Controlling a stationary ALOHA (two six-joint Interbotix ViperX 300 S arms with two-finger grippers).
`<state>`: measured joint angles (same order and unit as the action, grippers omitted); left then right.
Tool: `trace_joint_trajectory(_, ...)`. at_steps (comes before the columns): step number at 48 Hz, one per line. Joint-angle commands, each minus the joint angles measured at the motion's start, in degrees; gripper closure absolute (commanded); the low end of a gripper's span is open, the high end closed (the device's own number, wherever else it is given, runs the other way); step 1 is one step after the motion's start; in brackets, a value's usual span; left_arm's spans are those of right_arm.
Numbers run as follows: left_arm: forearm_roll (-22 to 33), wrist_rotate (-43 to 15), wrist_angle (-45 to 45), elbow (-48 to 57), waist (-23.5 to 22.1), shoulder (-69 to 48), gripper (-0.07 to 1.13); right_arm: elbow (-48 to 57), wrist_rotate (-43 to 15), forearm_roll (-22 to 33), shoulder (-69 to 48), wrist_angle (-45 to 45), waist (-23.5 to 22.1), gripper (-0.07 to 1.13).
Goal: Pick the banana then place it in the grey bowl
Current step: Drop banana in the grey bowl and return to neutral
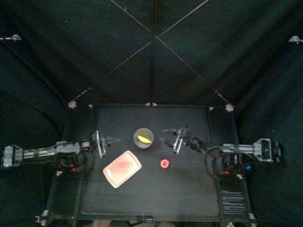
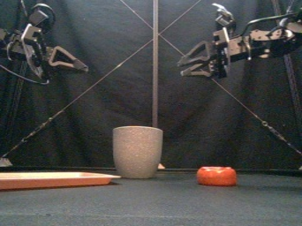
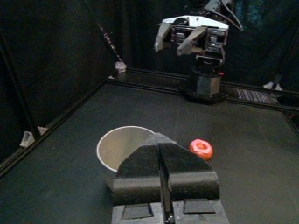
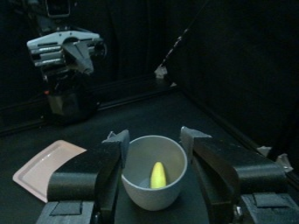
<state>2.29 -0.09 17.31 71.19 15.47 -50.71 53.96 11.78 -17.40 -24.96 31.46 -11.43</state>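
**Banana point(image 4: 158, 173):** lies inside the grey bowl point(image 2: 138, 151), a tall speckled cup upright on the worktop point(image 2: 242, 208).

**Right tool point(image 4: 151, 136):** hangs high above the bowl and slightly to its right, jaws spread wide, holding nothing.

**Left tool point(image 3: 163, 149):** hangs high to the bowl's left, jaws pressed together, holding nothing.

**Pink tray point(image 2: 53, 179):** lies flat, left of the bowl.

**Red toy point(image 2: 216, 176):** sits right of the bowl.
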Motion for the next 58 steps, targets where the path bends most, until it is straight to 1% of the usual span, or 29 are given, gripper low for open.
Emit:
trace_joint_trajectory(1, 0.1, -0.1, 0.4, -0.8, 0.4, -0.1, 1.00, 3.1, 0.2, -0.3, -5.0, 2.3, 1.1, 0.19)
trace_joint_trajectory(6, -0.1, -0.2, 0.4, -0.6, 0.6, -0.1, 1.00, 5.0, 0.1, -0.1, -6.3, 2.4, 1.8, 0.19)
trace_joint_trajectory(16, 0.0, -0.1, 0.4, -0.6, 0.7, 0.0, 1.00, 5.2, 0.1, -0.1, -5.5, 2.4, 2.8, 0.19)
trace_joint_trajectory(58, 0.1, 0.0, 0.1, 0.8, 0.5, -2.0, 1.00, 6.1, 0.2, -0.1, -5.2, 2.3, 3.3, 0.19)
